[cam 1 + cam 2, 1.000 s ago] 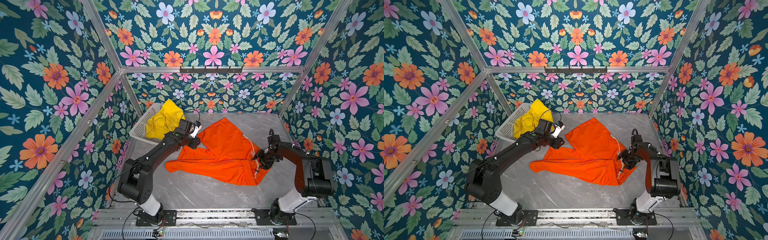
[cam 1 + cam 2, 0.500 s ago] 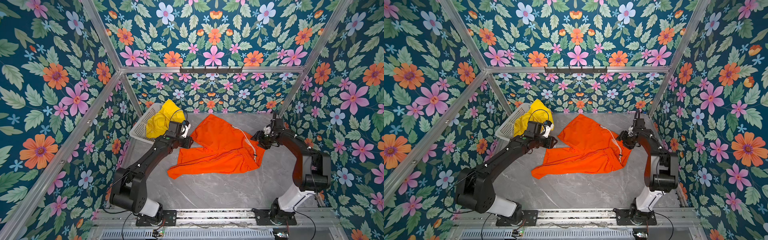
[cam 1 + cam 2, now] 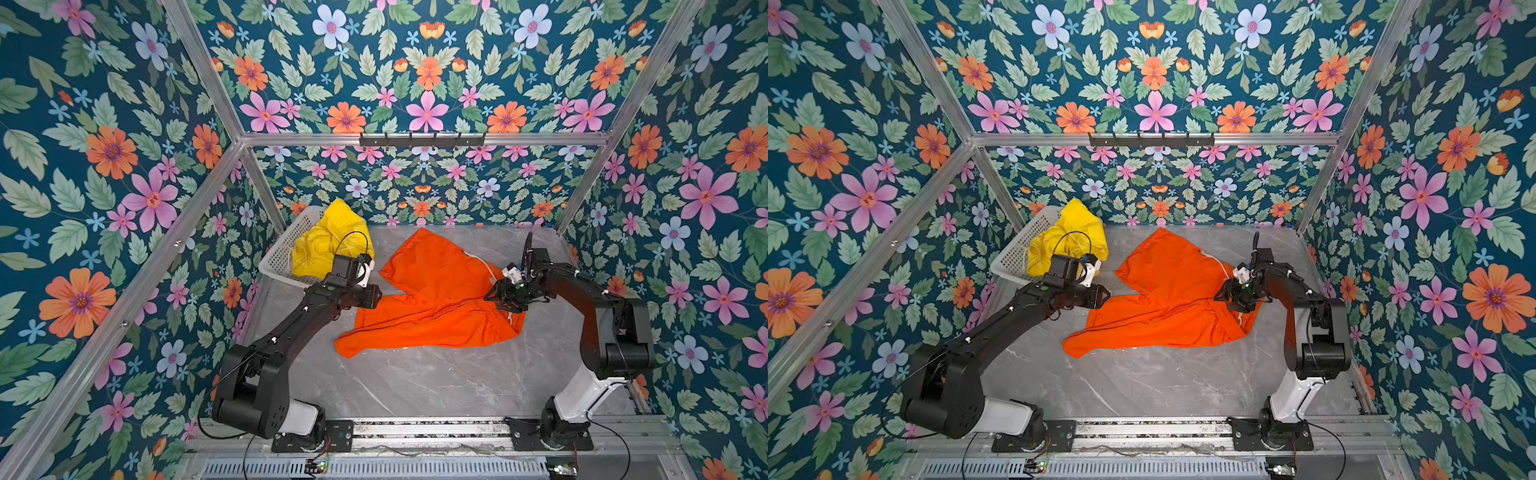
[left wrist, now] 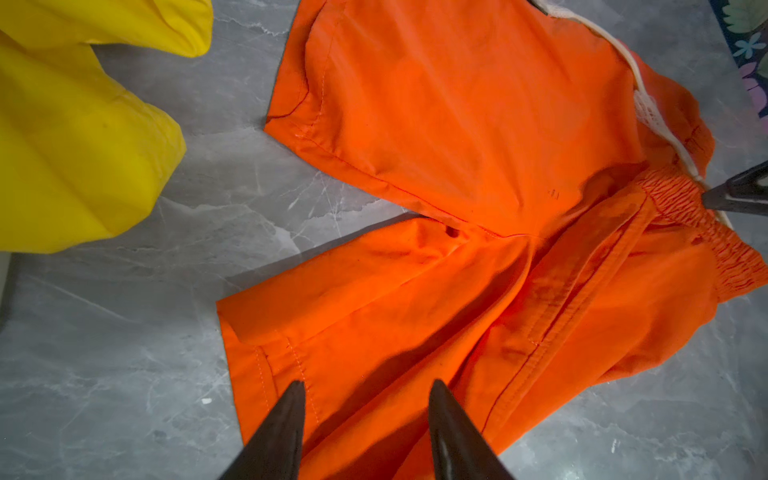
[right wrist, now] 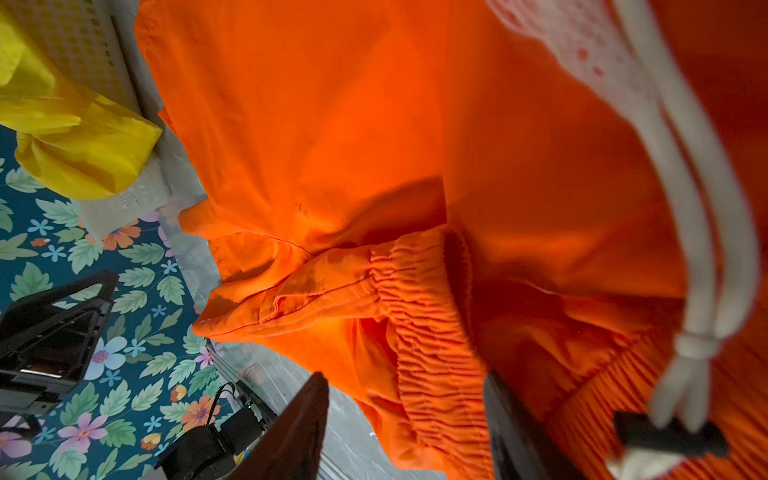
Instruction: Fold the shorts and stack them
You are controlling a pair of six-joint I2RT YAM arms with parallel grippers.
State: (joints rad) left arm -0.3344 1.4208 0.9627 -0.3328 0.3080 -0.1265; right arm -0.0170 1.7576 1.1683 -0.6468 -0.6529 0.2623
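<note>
In 1 second the thin bright orange fabric shorts [image 3: 432, 303] shifted back, waistband [image 5: 424, 316] bunched; my left gripper [image 4: 365, 384] and right gripper [image 5: 405, 378] stand apart, so folding isn't started.

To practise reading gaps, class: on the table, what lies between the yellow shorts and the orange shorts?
Only bare grey tabletop; the left wrist view shows that strip between the yellow shorts and the orange shorts.
</note>
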